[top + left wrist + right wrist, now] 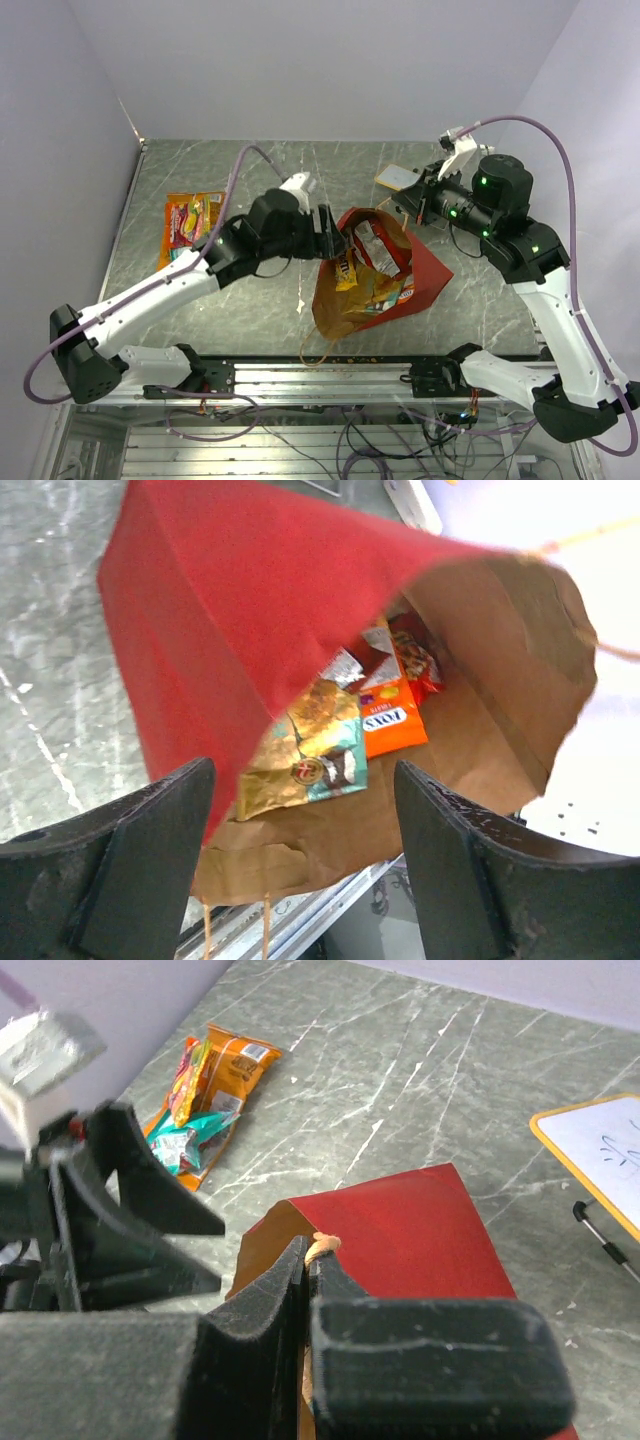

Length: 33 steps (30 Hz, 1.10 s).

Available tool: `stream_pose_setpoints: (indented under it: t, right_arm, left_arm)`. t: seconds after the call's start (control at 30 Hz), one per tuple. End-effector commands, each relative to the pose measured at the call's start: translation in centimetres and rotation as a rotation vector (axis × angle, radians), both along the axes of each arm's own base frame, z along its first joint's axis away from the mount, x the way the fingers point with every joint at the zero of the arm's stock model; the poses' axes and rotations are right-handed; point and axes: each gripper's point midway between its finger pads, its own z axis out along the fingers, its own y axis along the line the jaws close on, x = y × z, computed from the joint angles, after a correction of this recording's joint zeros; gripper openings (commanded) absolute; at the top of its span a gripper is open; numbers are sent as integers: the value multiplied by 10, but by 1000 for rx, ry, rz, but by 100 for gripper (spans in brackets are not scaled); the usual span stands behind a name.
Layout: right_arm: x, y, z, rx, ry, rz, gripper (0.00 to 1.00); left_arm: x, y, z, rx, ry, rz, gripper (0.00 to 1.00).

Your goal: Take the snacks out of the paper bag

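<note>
so, top view: paper bag [425, 275] slumps mid-table, mouth facing the left arm. left gripper [333, 238] sits right at the mouth. right gripper [408, 205] is at the bag's far rim. loose snacks [190, 225] lie on the table in one overlapping pile, far left. white card [397, 178] lies behind the bag, near the right gripper.

left wrist: jaws spread wide, nothing between them, aimed into the bag. on the brown inner wall: gold-teal packet [305, 755] nearest, orange packet [393, 725] touching it just beyond, dark-red packet [412, 660] deeper in. red flap [220, 630] droops over the left side of the opening.

right wrist: jaws clamped tight on a tan bit [322, 1247], handle or rim, can't tell which. it holds the mouth up.

risks, imo:
- the red flap is what's in the way. a finger could catch it going in & shove the whole bag.
- crinkly foil may slip if pinched at a corner.
- packets overlap, so 2 could lift together & 1 drop back.
- if the right grip slips, the mouth collapses over the rest.
</note>
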Motion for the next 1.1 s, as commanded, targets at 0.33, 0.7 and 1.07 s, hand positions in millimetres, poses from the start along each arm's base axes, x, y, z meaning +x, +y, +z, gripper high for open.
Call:
stream_pose_setpoints:
  t: [0.33, 0.7, 1.07]
  right_arm:
    - [2, -3, 14, 6, -34, -13, 0]
    - [1, -8, 18, 9, -39, -38, 0]
    - [1, -8, 12, -1, -27, -41, 0]
  left_arm:
    - [-97, -67, -5, 210, -390, -282, 72]
    - [-85, -94, -90, 548, -330, -363, 48]
    - [-95, -80, -133, 592, -313, -435, 40]
